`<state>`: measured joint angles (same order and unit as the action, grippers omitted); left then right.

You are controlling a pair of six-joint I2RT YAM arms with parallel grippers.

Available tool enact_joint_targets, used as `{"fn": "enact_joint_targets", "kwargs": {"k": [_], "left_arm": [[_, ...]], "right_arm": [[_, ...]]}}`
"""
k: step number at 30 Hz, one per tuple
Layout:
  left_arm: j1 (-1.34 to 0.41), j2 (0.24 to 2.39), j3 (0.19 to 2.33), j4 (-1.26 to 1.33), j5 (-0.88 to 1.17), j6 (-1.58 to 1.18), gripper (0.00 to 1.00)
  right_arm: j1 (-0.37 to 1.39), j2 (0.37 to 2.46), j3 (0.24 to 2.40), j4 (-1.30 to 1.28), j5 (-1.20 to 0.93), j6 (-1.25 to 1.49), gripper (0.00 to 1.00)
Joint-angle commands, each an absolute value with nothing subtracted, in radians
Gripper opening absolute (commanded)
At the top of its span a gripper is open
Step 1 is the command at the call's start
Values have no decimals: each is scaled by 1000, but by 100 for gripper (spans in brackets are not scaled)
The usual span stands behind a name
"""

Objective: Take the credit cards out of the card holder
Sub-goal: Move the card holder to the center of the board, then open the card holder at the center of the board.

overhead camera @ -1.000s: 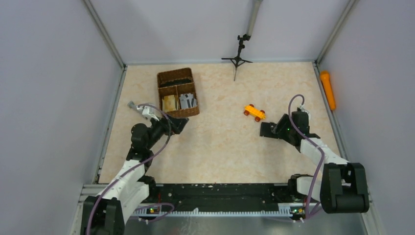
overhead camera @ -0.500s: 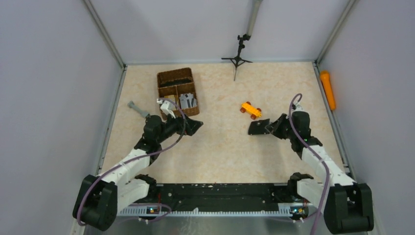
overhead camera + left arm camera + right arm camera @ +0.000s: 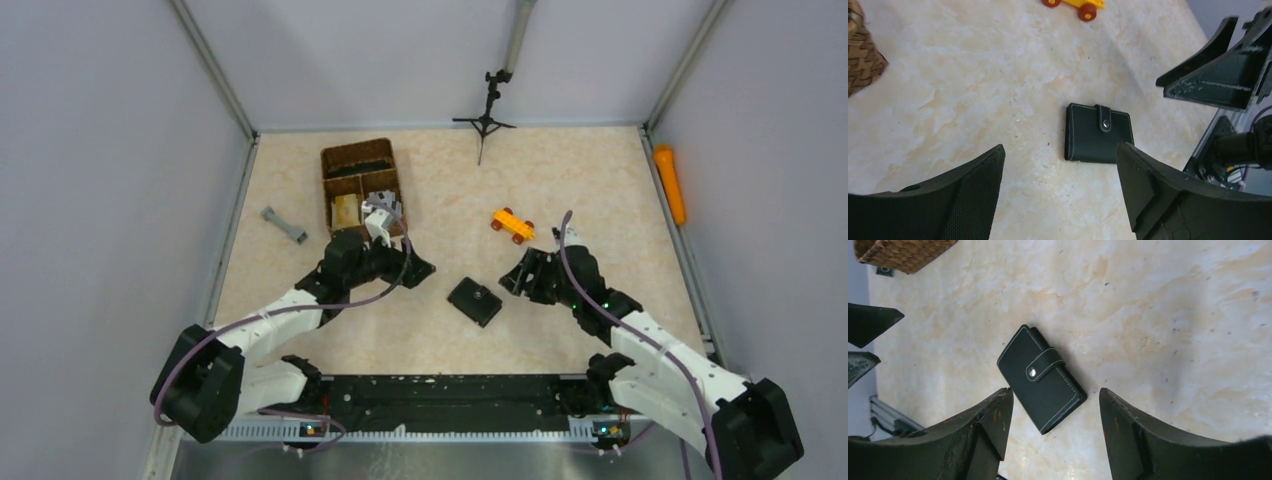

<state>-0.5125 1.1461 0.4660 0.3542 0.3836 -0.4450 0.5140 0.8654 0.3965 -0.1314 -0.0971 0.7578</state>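
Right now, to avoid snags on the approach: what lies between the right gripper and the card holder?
Only bare table between right gripper and closed card holder, per the top view.

Card holder closed, inside hidden; toy car cropped at top edge.

Matt black leather-look card holder (pale stitching, shiny metal snap) on smooth marbled table; wicker basket.
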Motion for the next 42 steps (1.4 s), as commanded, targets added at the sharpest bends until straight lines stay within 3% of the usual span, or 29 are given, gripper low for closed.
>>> {"fn": "enact_joint_targets", "kwargs": {"k": [1,6,12,23,27,31,39,42], "left_arm": [[-593,1166,542,230,311,-368,82],[-667,1164,499,178,330,-324,78],[-672,1199,502,189,425,-340,72],[-672,1360,591,126,443,-344,67],[-672,1392,604,120,450,-347,67],[-673,1395,607,115,447,-347,66],[-672,1439,614,125,465,-353,67],[-672,1455,622,123,472,-353,67]], "right_arm": [[518,818,460,-194,24,625,66],[519,921,500,-149,-86,482,65],[518,1090,510,-83,-189,454,54],[602,1154,450,41,-239,533,47],[678,1175,462,19,-128,555,54],[697,1167,463,3,-33,548,68],[725,1166,441,-29,96,525,73],[729,1200,437,-8,50,526,73]]}}
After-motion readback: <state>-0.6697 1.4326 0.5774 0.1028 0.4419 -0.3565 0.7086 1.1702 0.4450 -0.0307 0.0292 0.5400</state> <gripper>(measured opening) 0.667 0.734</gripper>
